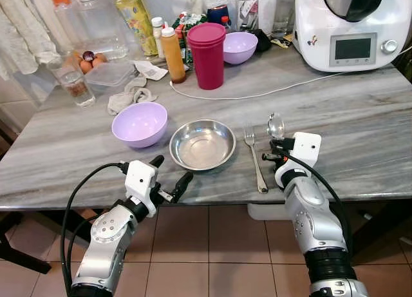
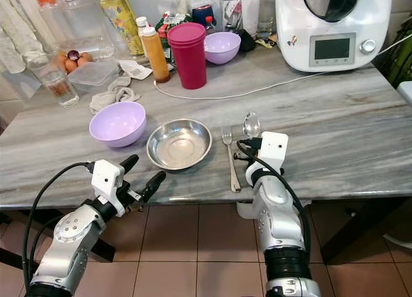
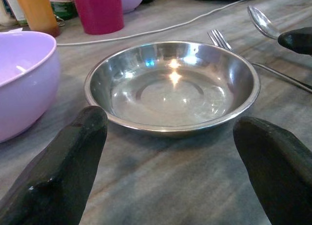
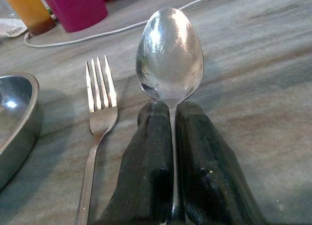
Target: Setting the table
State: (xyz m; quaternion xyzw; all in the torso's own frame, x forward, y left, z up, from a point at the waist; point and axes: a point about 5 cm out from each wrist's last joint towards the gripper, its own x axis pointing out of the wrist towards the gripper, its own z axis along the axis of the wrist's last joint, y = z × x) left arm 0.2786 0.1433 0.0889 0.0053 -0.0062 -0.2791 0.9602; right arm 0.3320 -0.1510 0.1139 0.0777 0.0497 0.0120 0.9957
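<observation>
A: From the head camera, we see our right gripper (image 1: 278, 149) low over the marble table (image 1: 360, 129), pinched onto the spoon (image 1: 276, 125) so it can lie parallel with the fork (image 1: 255, 158).

B: And the fork lies just beside that gripper, on the side toward the steel bowl (image 1: 202, 144), which makes the centre of the place setting.

A: Our left gripper (image 1: 171, 174) hangs at the table edge, fingers spread, holding nothing, the bowl straight ahead of it.

B: From the left wrist, the bowl (image 3: 171, 86) sits between our two parted fingers (image 3: 63, 171), with the lilac bowl (image 3: 22, 78) off to one side. We judge it waits to steady or shift the bowl.

A: From the right wrist, both fingers (image 4: 146, 171) clamp the spoon's (image 4: 169, 54) neck, its scoop beyond the tips, the fork (image 4: 100, 100) alongside.
</observation>
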